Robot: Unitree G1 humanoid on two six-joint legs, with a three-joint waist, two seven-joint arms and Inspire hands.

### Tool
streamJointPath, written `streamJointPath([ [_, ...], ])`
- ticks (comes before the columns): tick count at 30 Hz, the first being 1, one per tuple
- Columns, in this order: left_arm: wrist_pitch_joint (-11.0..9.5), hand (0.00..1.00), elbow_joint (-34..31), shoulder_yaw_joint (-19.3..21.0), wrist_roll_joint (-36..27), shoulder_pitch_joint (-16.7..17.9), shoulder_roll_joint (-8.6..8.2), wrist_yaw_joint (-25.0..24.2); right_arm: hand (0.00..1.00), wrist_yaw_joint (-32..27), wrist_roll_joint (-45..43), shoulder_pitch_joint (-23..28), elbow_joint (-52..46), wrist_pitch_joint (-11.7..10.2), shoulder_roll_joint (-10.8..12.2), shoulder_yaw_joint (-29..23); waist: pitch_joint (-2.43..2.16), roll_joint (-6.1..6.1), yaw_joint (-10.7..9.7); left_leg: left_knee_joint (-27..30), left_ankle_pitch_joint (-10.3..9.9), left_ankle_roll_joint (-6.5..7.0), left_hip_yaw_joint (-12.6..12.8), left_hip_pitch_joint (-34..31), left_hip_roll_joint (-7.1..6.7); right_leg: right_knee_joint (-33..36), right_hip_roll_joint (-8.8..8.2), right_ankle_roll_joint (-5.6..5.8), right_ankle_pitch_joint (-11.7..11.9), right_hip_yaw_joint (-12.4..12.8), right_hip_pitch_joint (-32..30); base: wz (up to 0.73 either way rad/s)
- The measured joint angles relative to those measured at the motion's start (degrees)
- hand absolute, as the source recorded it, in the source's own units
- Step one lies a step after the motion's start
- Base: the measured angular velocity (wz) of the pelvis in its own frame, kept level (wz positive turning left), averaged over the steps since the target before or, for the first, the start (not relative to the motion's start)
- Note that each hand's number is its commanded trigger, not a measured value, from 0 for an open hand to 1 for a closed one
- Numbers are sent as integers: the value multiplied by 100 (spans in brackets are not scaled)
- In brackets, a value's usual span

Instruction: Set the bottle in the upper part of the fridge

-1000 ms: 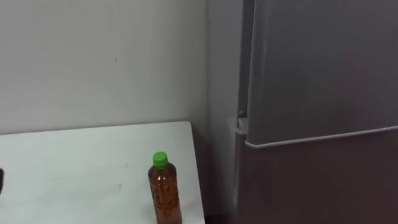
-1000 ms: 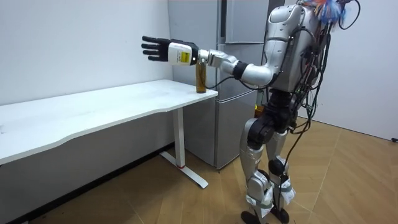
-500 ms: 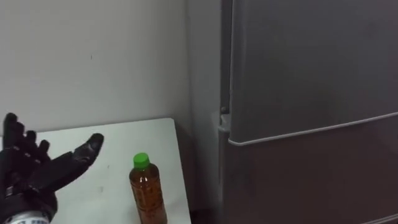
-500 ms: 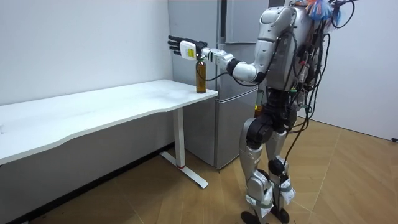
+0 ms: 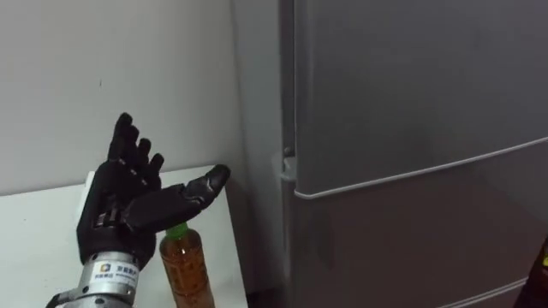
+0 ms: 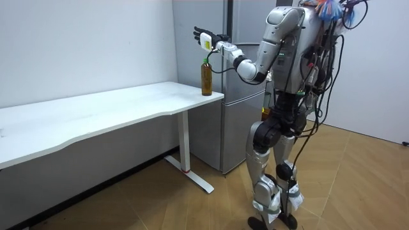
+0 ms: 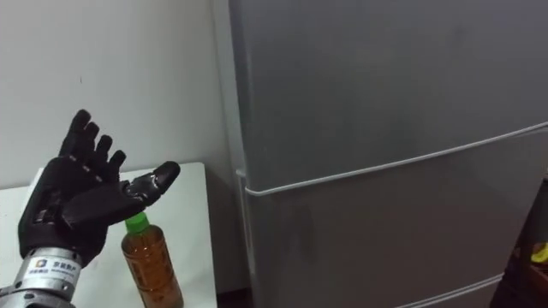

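A humanoid robot stands before a closed grey fridge (image 5: pixel 411 103), its left robot hand (image 5: pixel 128 205) raised with fingers spread and thumb out, holding nothing. The amber bottle (image 5: pixel 184 272), topped with a green cap (image 5: pixel 175 229), stands upright at the corner of the white surface (image 5: pixel 34 244) beside the fridge, just below that open palm in the eye view. The upper fridge door (image 5: pixel 402 77) is shut, so the bottle is ungrasped and its destination unopened. The main risk appears to lie underneath the arm. The bottle sits close to the surface's edge, and a wrist or forearm dipping as it passes could clip the cap and tip the bottle to the floor. Compared with half a second ago, the hand has swung from low beside the bottle to above it and nearer the fridge. The room view shows the bottle in the same spot.
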Motion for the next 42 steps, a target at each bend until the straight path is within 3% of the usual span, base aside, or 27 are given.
streamJointPath([
  [9,42,0,0,-77,-49,-233,-98,-359,0,1,-6,-33,1,16,-13,8,-19,41,-31,-1,-1,-1,167,8,58,-8,12,-14,67,90,-44,-8],
  [17,87,0,-106,-287,-32,-429,-145,-674,0,212,-5,-60,24,12,-87,-1,0,75,-157,4,-1,-3,157,-36,68,-9,14,-22,79,94,-112,-1],
  [26,142,0,-145,-905,-48,-487,-143,-1099,0,172,23,-308,411,9,-123,58,-5,108,-200,2,12,-23,156,-8,76,-14,36,-27,82,158,-106,0],
  [31,193,0,-152,-910,-51,-487,-108,-1201,0,120,21,-404,436,19,-124,214,5,91,-305,20,17,-29,146,-86,79,-12,67,-34,86,160,-167,1],
  [41,196,0,-218,-933,-55,-492,-120,-1220,0,1,75,-482,425,58,-137,451,21,65,-317,30,21,-31,145,-176,74,-105,68,-43,96,150,-204,0],
  [42,196,30,-218,-947,-52,-493,-126,-1220,0,-5,92,-490,436,59,-135,459,20,66,-315,40,21,-31,144,-190,76,-106,68,-43,96,144,-202,3],
])
